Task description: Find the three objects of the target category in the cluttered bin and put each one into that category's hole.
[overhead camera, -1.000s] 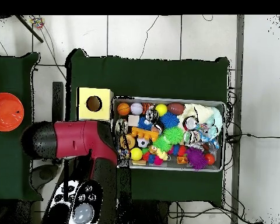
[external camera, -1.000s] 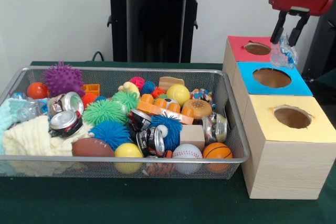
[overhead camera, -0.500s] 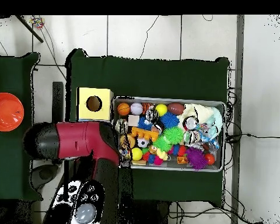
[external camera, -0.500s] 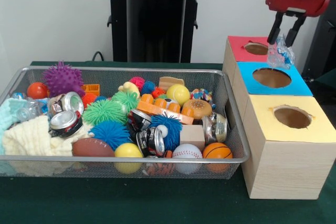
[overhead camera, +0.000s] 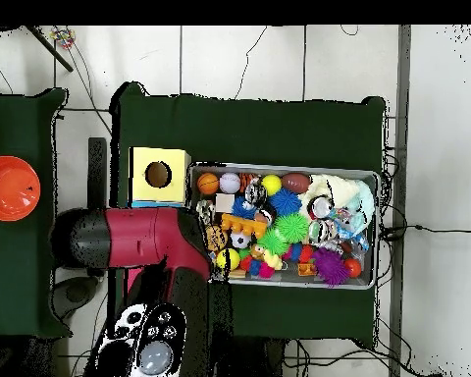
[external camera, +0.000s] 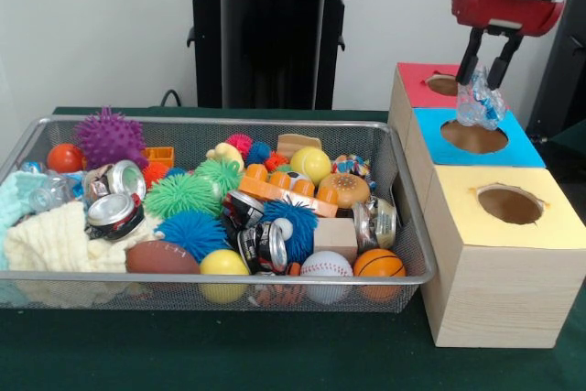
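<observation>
The cluttered bin (external camera: 183,277), a silver wire-mesh basket, holds balls, spiky toys, crushed cans, cloths and blocks; it also shows in the overhead view (overhead camera: 279,166). My gripper (external camera: 483,75) is shut on a crumpled clear plastic piece with blue marks (external camera: 479,103). It hangs in the air over the far edge of the blue box (external camera: 517,149), between the blue box's hole (external camera: 473,137) and the red box's hole (external camera: 444,85). In the overhead view the red arm (overhead camera: 141,238) hides the gripper and these two boxes.
A yellow box (external camera: 549,226) with its hole (external camera: 509,205) stands nearest the camera, also in the overhead view (overhead camera: 159,175). The three boxes line up right of the bin. The black pedestal (external camera: 271,34) is behind. An orange round thing (overhead camera: 9,187) lies on a side table.
My gripper has moved left in the front view with the plastic piece, from over the right end of the blue box's far edge to nearer that edge's middle.
</observation>
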Motion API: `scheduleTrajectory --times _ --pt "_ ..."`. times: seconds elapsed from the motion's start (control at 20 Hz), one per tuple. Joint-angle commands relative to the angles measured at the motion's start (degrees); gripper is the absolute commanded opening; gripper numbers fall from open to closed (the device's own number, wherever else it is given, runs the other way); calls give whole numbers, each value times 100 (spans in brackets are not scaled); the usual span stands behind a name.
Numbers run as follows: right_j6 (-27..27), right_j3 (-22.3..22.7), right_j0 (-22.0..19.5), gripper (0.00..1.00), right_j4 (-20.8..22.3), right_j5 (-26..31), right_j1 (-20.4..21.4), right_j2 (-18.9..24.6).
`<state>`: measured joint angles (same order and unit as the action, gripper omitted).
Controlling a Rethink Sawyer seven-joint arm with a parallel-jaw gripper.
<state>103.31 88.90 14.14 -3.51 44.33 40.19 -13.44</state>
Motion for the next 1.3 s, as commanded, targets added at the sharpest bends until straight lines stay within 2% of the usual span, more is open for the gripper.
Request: scheduleTrajectory --times 0.05,1.3 --pt "988 644 -211 0 -70 -331 -41 216" --pt "959 660 -248 0 -47 -502 -65 258"
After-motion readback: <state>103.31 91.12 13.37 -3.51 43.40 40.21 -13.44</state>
